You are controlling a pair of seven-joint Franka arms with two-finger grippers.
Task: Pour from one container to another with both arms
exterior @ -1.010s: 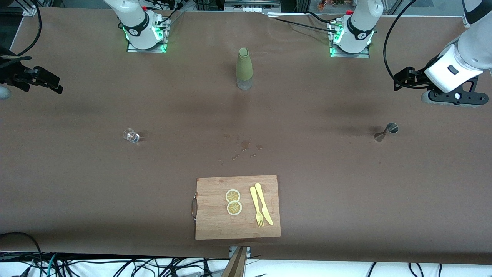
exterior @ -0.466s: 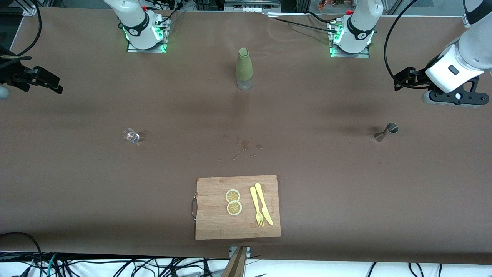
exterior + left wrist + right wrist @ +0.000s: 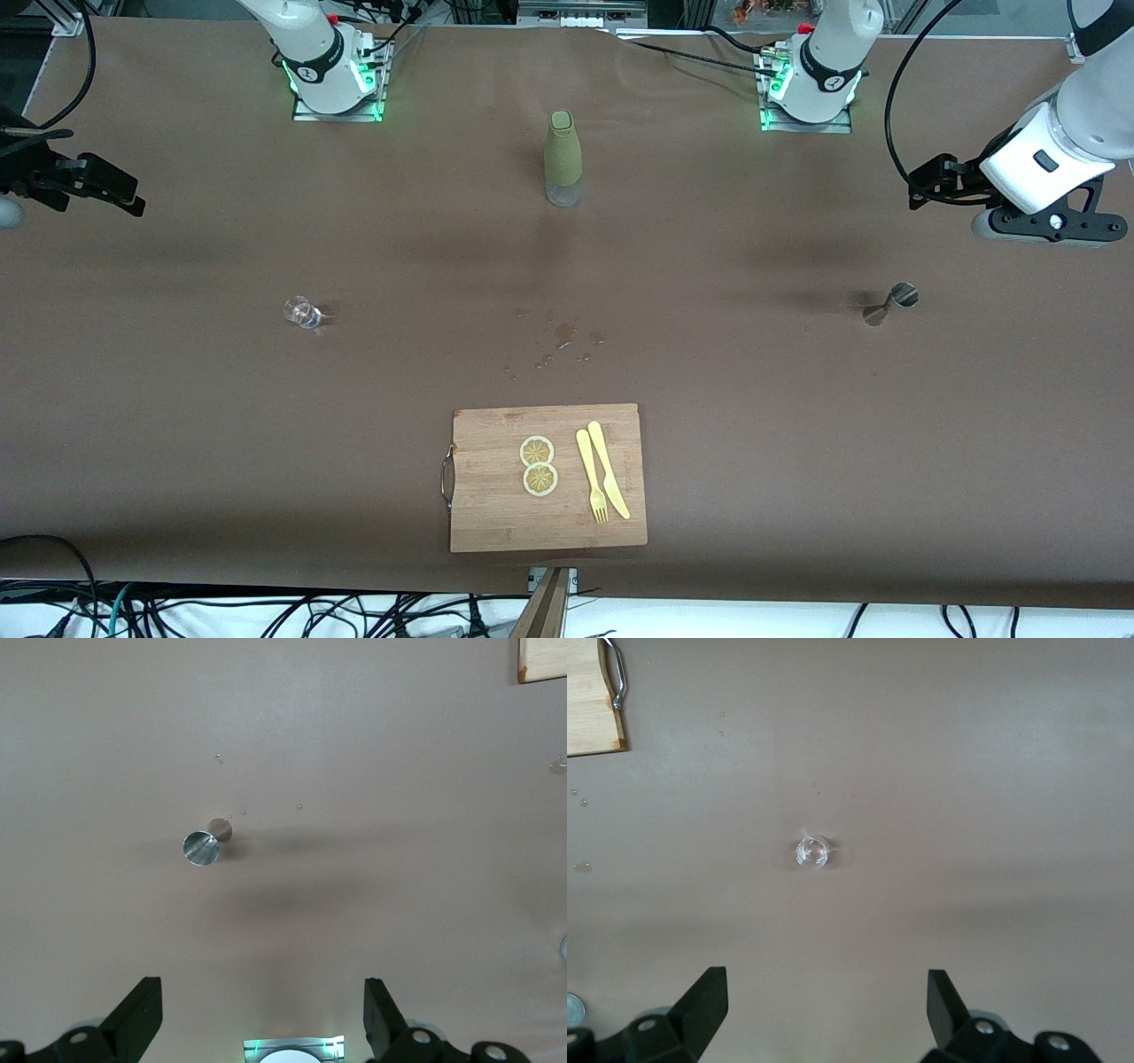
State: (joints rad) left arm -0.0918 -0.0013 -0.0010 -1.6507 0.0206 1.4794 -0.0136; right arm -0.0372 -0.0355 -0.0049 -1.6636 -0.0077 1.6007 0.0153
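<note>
A tiny clear glass cup [image 3: 302,312] stands on the brown table toward the right arm's end; the right wrist view shows it [image 3: 812,851] from above. The small silver jigger [image 3: 890,302] stands toward the left arm's end and also shows in the left wrist view [image 3: 205,842]. My left gripper [image 3: 263,997] hangs high over bare table, open and empty, apart from the jigger. My right gripper [image 3: 827,992] is likewise high over bare table, open and empty, apart from the cup. The left arm [image 3: 1054,151] shows at the front view's edge.
A tall olive-green bottle [image 3: 563,159] stands mid-table between the two bases. A wooden cutting board [image 3: 496,514] near the front edge carries two lemon slices [image 3: 538,465] and a yellow fork and knife [image 3: 602,478]. Spilled drops [image 3: 564,341] lie between bottle and board.
The left arm's hand has not visibly moved. The cup, the jigger and the right arm have not visibly moved.
</note>
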